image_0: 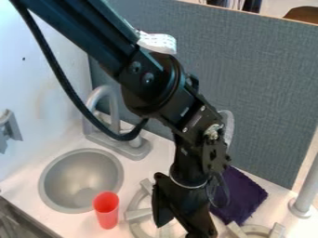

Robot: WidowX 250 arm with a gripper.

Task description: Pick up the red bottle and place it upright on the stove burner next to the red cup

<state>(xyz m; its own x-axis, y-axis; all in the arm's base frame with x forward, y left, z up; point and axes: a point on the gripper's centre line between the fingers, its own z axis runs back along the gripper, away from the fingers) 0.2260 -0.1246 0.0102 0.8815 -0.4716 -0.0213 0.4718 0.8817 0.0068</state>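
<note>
My black gripper [184,228] hangs low over the stove area near the bottom edge, its fingers apart, with part of a light grey burner [140,214] visible behind and beside them. Just to the right of the gripper, a dark purple cloth [243,194] lies on the white counter, partly hidden by the wrist. A red cup [107,214] stands to the left of the gripper, at the lower right rim of the round grey sink.
The grey sink [55,161] is at the left, with a grey faucet [134,147] behind it. A second burner [276,230] shows at the lower right, and a grey post [305,197] rises at the right edge. A blue-grey partition [267,102] stands behind the counter.
</note>
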